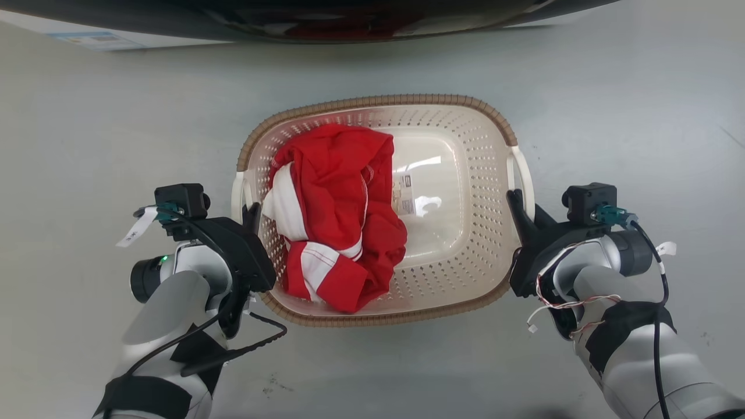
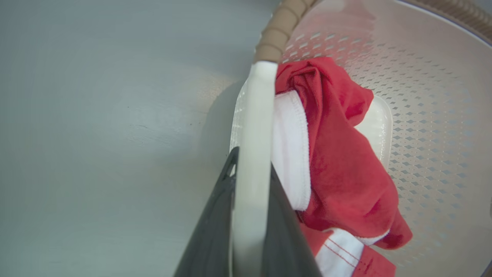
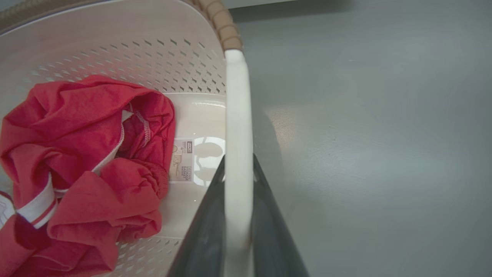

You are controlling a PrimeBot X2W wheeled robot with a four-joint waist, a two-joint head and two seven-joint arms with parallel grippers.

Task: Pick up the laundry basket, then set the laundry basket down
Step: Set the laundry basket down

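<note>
A cream-white perforated laundry basket (image 1: 378, 100) with a brown woven-look rim lies on a bare grey table (image 1: 87, 116), with no edge of it in view, with a robot arm at each short end. On the left, the left gripper (image 1: 251, 212) is pinched on the basket's left loop handle (image 1: 237, 195). Inside the basket, bunched toward its left half, is a crumpled red and white garment (image 1: 337, 215); to the right of it the bare bottom carries a small label (image 1: 405, 195). On the right, the right gripper (image 1: 515, 201) is pinched on the right loop handle (image 1: 527, 174). Judging by this, both grasps are made and the carrying part is at hand. The pictures do not settle whether the basket rests on the table or hangs just above it, so the lift may or may not have begun, and the setting down is not yet done. The head view alone gives both arms and the whole basket at once. The left wrist view shows up close what that one cannot: dark fingers (image 2: 215, 215) on either side of the white handle, touching it, and the garment pressed against the left wall. The right wrist view shows the same grip with its own fingers (image 3: 269, 231), and the label large, though its print is too small to read.
</note>
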